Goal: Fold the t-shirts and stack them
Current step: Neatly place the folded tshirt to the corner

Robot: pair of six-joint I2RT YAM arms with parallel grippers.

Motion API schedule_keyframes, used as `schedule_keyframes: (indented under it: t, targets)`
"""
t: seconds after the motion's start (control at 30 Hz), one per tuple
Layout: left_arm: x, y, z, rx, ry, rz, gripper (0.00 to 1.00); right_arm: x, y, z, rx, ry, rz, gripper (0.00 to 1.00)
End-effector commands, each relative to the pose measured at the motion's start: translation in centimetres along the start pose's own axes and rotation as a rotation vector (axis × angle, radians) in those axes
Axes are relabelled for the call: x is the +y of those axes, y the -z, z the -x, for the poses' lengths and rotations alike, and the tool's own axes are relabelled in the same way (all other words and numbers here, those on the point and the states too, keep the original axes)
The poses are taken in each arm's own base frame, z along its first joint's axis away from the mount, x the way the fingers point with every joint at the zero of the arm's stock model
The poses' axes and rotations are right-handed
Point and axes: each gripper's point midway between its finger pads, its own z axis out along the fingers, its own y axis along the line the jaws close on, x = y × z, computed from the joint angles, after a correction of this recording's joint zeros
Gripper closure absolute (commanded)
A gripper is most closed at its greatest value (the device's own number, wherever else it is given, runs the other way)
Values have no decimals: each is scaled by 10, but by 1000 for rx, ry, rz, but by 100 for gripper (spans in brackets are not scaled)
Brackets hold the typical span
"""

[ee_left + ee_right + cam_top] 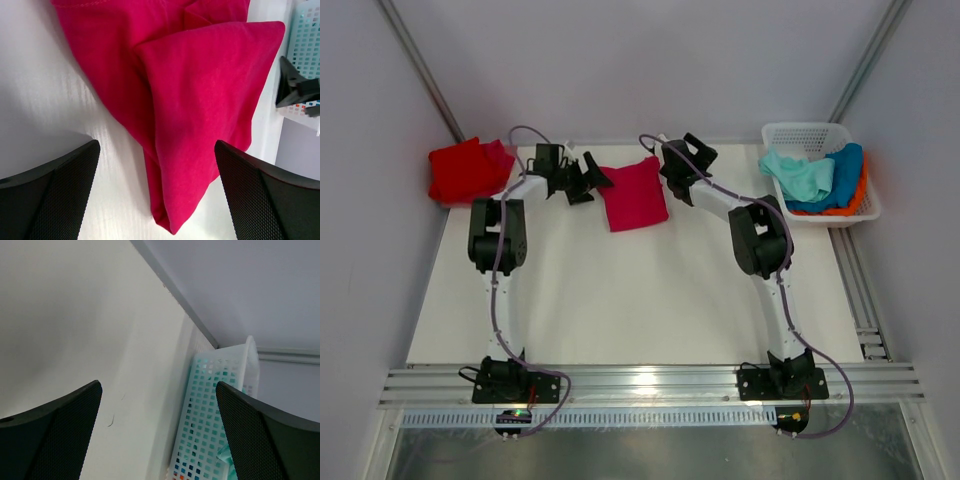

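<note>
**Item 1 – pink tee** (633,193). Lies flat on the table (620,300), far middle, between the two grippers. It is folded into a rough rectangle. The left wrist view shows layers overlapping with one flap skewed, so the edges do not line up. Judged folded enough to move, though not neatly.

**Item 2 – left gripper** (592,183). Jaws spread as wide as they go, nothing between them. It sits just beside the tee's left edge and faces it, and its camera fills with pink cloth. Probably placed there to take the bundle from the side.

**Item 3 – right gripper** (672,165). Also wide open and empty, just off the tee's far right corner. Its camera sees only bare table and the basket beyond, so it is turned away from the cloth. It is on the move, not standing by.

**Item 4 – red tee** (468,170). A folded bundle at the far left corner, well apart from the pink one. Whether it is one shirt or more I cannot tell. Likely the start of the stack, and where the pink tee belongs next.

**Item 5 – basket** (805,128). White lattice, far right corner. It holds a mint tee (800,175), a blue tee (840,170) and an orange tee (860,200), all crumpled and heaped, none yet folded.

**Risk.** Loose layers may slide apart if the pink tee is lifted by one edge.
</note>
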Motion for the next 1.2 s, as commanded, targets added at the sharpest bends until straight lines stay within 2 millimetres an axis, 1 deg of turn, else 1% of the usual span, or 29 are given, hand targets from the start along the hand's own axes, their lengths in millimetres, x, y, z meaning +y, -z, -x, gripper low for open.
schedule_keyframes:
  t: [0.0, 0.03, 0.07, 0.13, 0.17, 0.23, 0.27, 0.3, 0.33, 0.37, 0.4, 0.43, 0.47, 0.53, 0.7, 0.73, 0.8, 0.83, 0.87, 0.9, 0.93, 0.97, 1.0, 1.1, 1.17]
  targets:
    - [10, -22, -18, 45, -2, 25, 1, 1, -6, 5, -2, 17, -34, 1]
    - [9, -25, -21, 52, -4, 24, 1, 6, -9, 2, 3, 25, -30, 1]
    - [7, -30, -27, 67, -6, 23, 1, 8, -10, 3, 3, 27, -26, 1]
    - [5, -35, -30, 75, -8, 21, 1, 9, -12, 3, 8, 31, -18, 1]
    - [0, -40, -34, 84, -20, 16, 1, 14, -14, 2, 12, 36, -11, 1]
    - [-1, -47, -43, 104, -26, 19, 1, 16, -15, 2, 15, 40, -2, 1]
    - [-7, -52, -48, 115, -37, 11, 1, 19, -17, 2, 15, 39, -1, 1]
    - [-5, -57, -54, 129, -34, 16, 1, 19, -17, 4, 12, 37, 0, 1]
    - [-6, -60, -57, 138, -34, 11, 1, 20, -17, 3, 15, 41, 4, 1]
    - [-12, -64, -60, 143, -43, 5, 1, 25, -17, 0, 26, 56, 19, 1]
    - [-9, -69, -66, 157, -38, 6, 1, 27, -17, -1, 29, 61, 23, 1]
    - [-12, -73, -71, 170, -40, 4, 1, 29, -16, 0, 29, 63, 28, 1]
    - [-14, -75, -71, 172, -41, 0, 1, 30, -17, -1, 30, 68, 31, 1]
    - [-13, -81, -79, 188, -40, 3, 3, 33, -15, -1, 31, 76, 38, 1]
    - [-16, -85, -79, 192, -47, -4, 5, 38, -12, 2, 28, 86, 50, 1]
    - [-17, -86, -80, 194, -48, -4, 8, 38, -11, 3, 26, 88, 50, 1]
    - [-15, -87, -82, 196, -46, 3, 16, 38, -11, 4, 25, 88, 51, 1]
    - [-14, -87, -82, 199, -45, 4, 29, 39, -10, 6, 23, 85, 54, 1]
    - [-13, -88, -85, 204, -42, 5, 39, 40, -10, 6, 23, 85, 54, 1]
    - [-11, -90, -85, 201, -42, 15, 52, 40, -9, 5, 25, 85, 56, 1]
    - [-11, -91, -86, 200, -44, 25, 94, 39, -9, 6, 23, 85, 56, 1]
    - [-11, -91, -88, 207, -47, 28, 100, 40, -9, 5, 28, 85, 55, 1]
    - [-10, -92, -91, 220, -45, 30, 100, 39, -9, 5, 27, 84, 54, 1]
    - [-14, -90, -91, 221, -63, 24, 100, 37, -8, 3, 32, 86, 42, 1]
    - [-14, -88, -88, 217, -86, 30, 100, 27, -5, 4, 31, 86, 7, 1]
